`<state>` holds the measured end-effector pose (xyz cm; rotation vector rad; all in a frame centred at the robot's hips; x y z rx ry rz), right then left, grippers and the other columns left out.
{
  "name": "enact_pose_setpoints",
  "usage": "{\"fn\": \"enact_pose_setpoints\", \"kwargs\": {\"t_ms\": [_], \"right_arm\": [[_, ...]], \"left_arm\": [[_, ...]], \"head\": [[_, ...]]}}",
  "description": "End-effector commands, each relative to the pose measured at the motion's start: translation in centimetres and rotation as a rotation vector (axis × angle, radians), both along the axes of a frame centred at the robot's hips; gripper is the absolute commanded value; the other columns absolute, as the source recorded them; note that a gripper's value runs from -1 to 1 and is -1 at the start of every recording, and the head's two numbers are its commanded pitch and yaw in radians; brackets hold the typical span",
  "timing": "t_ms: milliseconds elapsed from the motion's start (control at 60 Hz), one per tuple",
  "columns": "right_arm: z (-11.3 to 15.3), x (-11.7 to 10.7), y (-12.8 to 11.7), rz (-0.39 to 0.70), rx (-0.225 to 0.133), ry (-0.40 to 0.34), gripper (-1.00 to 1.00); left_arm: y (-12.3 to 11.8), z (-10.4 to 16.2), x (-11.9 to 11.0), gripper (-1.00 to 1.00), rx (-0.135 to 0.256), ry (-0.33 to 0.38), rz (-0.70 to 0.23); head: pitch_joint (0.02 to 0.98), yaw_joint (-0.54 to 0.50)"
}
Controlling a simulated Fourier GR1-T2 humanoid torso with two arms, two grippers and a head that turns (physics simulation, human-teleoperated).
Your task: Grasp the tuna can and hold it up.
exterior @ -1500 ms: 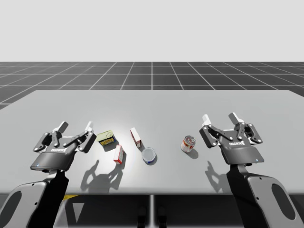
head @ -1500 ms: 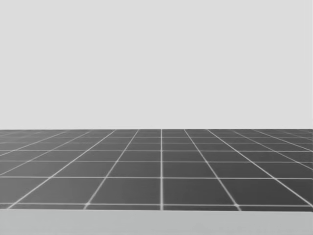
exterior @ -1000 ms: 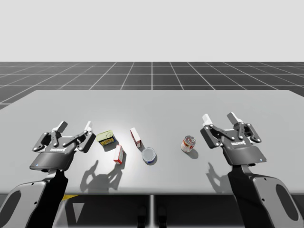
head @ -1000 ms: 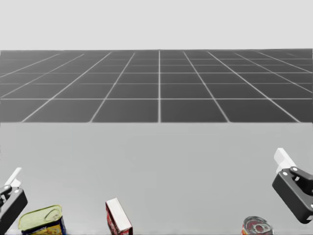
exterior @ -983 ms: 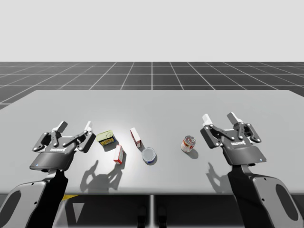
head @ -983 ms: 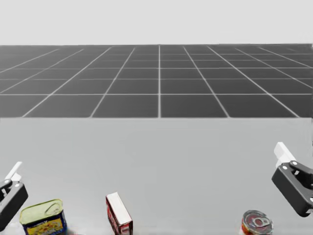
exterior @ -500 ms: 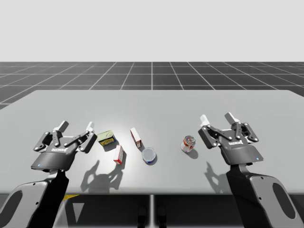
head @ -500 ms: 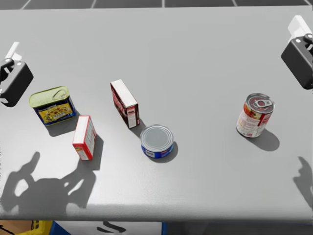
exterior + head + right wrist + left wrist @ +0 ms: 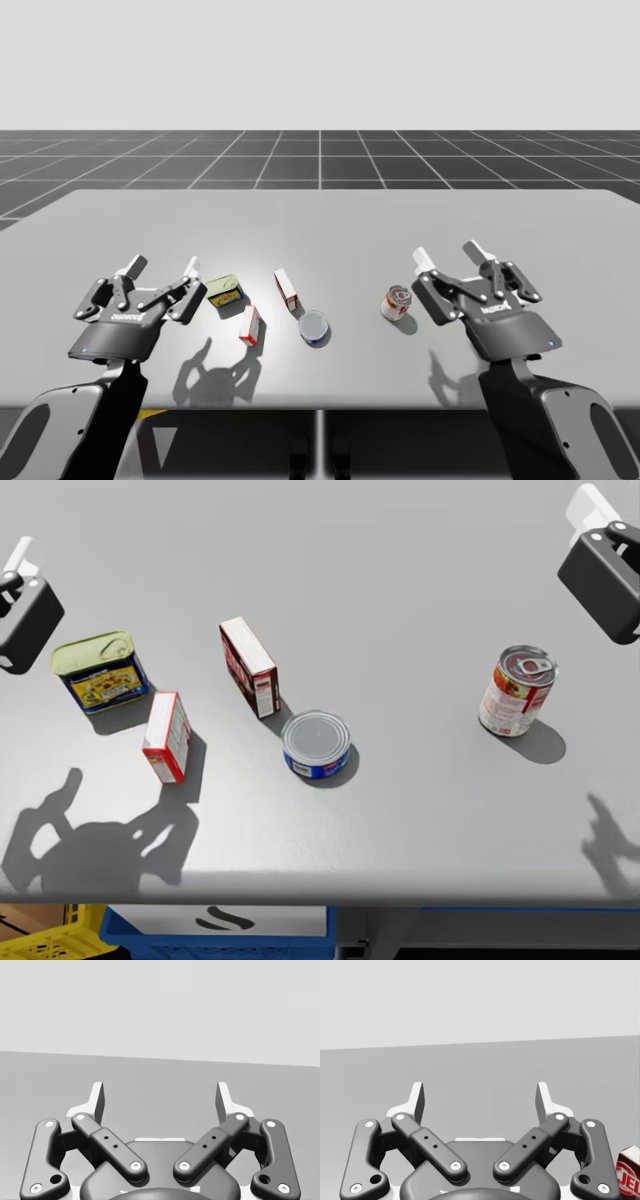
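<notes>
So far, we are not holding anything: the low round tuna can with blue sides and a plain silver lid point(image 9: 316, 744) is standing untouched on the grey table point(image 9: 400, 570), just below the middle of the head view, close beside the near end of an upright red and white box point(image 9: 250, 666). Our left gripper point(image 9: 162, 267) is hovering at the lower left of the high view, its two fingers spread wide with nothing between them. Our right gripper point(image 9: 448, 254) is hovering at the lower right, likewise wide open and empty, near a tall red and white can with a pull-tab lid point(image 9: 396, 303). The tuna can is lying between the two grippers, well apart from each. We are judging, then, that no part of the task is done yet: reaching over to the tuna can, coming down around it, closing on it and lifting it are all left, and whichever arm is going will be passing close to a neighbouring item.
</notes>
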<state>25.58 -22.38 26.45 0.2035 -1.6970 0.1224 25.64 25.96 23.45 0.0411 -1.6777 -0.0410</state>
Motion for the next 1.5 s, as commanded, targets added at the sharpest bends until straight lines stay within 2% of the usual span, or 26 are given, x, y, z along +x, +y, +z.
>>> {"fn": "enact_pose_setpoints", "kwargs": {"t_ms": [17,150,167,233,317,333,400,467,517,550,633,917,1100,1333,1500], "right_arm": [[0.6,-1.3,1.5,0.115,0.017,0.064,-1.0],[-0.5,-0.9,3.7,0.231,-0.005,0.104,-1.0],[-0.7,-1.0,4.3,0.261,-0.02,0.113,-1.0],[-1.0,-1.1,5.5,0.305,-0.023,0.125,-1.0],[-1.2,-1.3,6.6,0.362,-0.049,0.133,-1.0],[-1.3,-1.5,7.4,0.4,-0.069,0.144,-1.0],[-1.8,-1.7,8.5,0.426,-0.08,0.162,-1.0],[-2.1,-3.9,8.4,0.461,-0.084,0.195,-1.0],[-2.8,-5.7,8.2,0.455,-0.098,0.198,-1.0],[-3.6,-5.4,8.6,0.453,-0.116,0.216,-1.0],[-4.8,-4.8,9.3,0.456,-0.129,0.246,-1.0],[-7.6,-3.5,11.9,0.484,-0.146,0.32,-1.0],[-9.2,-2.7,13.3,0.496,-0.144,0.356,-1.0],[-11.2,-1.7,14.4,0.472,-0.175,0.365,-1.0],[-12.5,-1.1,15.2,0.464,-0.176,0.358,-1.0]], "left_arm": [[-0.1,0.0,0.0,-1.0,0.001,-0.003,0.0],[-0.2,-0.1,0.0,-1.0,0.002,-0.002,-0.002],[-0.2,-0.1,0.0,-1.0,0.003,-0.002,-0.002],[-0.2,-0.1,0.0,-1.0,0.008,-0.001,-0.001],[-0.3,-0.2,0.0,-1.0,0.009,0.005,0.002],[-0.3,-0.2,0.0,-1.0,0.009,0.006,0.002],[-0.4,-0.3,0.0,-1.0,0.009,0.007,0.002],[-0.4,-0.3,0.0,-1.0,0.011,0.008,0.004],[-0.3,-0.3,0.0,-1.0,0.01,0.008,0.004],[-0.3,-0.3,0.0,-1.0,0.011,0.008,0.005],[-0.3,-0.3,0.0,-1.0,0.012,0.007,0.005],[-0.4,-0.3,0.0,-1.0,0.015,0.006,0.002],[-0.4,-0.4,-0.1,-1.0,0.015,0.004,0.001],[-0.4,-0.3,-0.1,-1.0,0.014,0.002,0.0],[-0.4,-0.4,-0.1,-1.0,0.015,0.0,0.001]], "head": [[0.904,0.02],[0.907,0.02],[0.907,0.02],[0.906,0.02],[0.903,0.02],[0.901,0.03],[0.901,0.03],[0.901,0.03],[0.902,0.03],[0.904,0.03],[0.907,0.03],[0.912,0.04],[0.915,0.05],[0.918,0.05],[0.922,0.06]]}}
